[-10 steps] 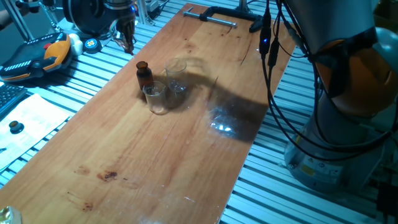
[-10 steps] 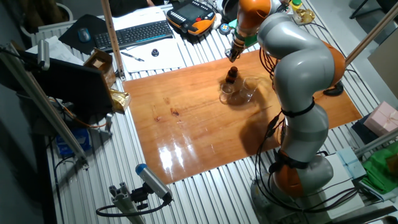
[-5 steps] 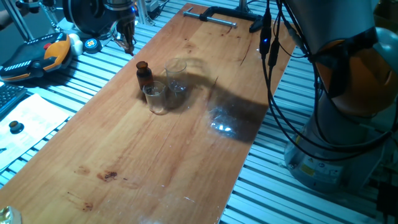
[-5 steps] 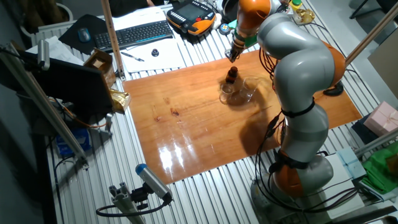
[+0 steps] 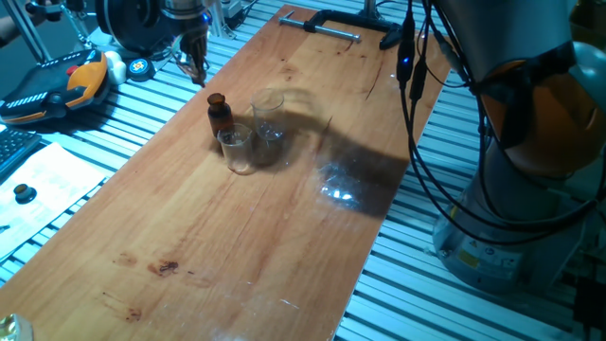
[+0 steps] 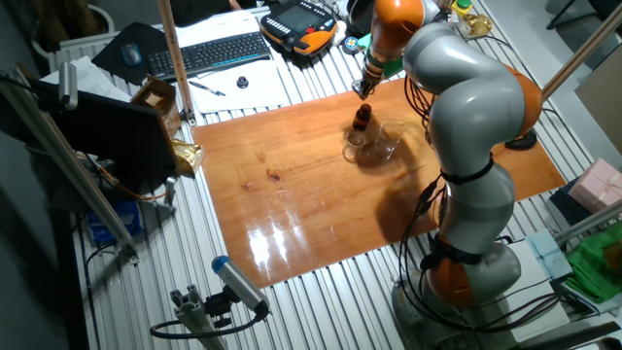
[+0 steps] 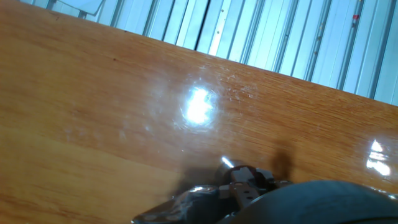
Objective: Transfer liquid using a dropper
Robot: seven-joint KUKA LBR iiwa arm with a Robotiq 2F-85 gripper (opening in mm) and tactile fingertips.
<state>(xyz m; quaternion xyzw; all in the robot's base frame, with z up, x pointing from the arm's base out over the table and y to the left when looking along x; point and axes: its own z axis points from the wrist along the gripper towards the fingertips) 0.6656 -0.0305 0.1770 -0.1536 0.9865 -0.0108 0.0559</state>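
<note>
My gripper (image 5: 196,64) hangs over the board's far left edge, a little beyond the small brown bottle (image 5: 218,112). Its fingers are pressed together on a thin object, the dropper (image 5: 199,76), which points down. In the hand view only the dropper's small clear tip (image 7: 225,163) pokes out past the dark blurred fingers (image 7: 249,183), above bare wood. Two clear glass cups stand by the bottle, one in front (image 5: 237,150) and one to the right (image 5: 268,116). In the other fixed view my gripper (image 6: 364,87) sits just above the bottle (image 6: 362,117) and the cups (image 6: 356,146).
The wooden board (image 5: 237,246) lies on a slatted metal table. A black clamp (image 5: 331,24) holds the board's far end. An orange teach pendant (image 5: 57,85) and a keyboard (image 6: 219,53) lie off the board. The arm's base and cables (image 5: 502,189) stand at the right.
My gripper has edged very slightly down near the bottle. The bottle and cups have not moved.
</note>
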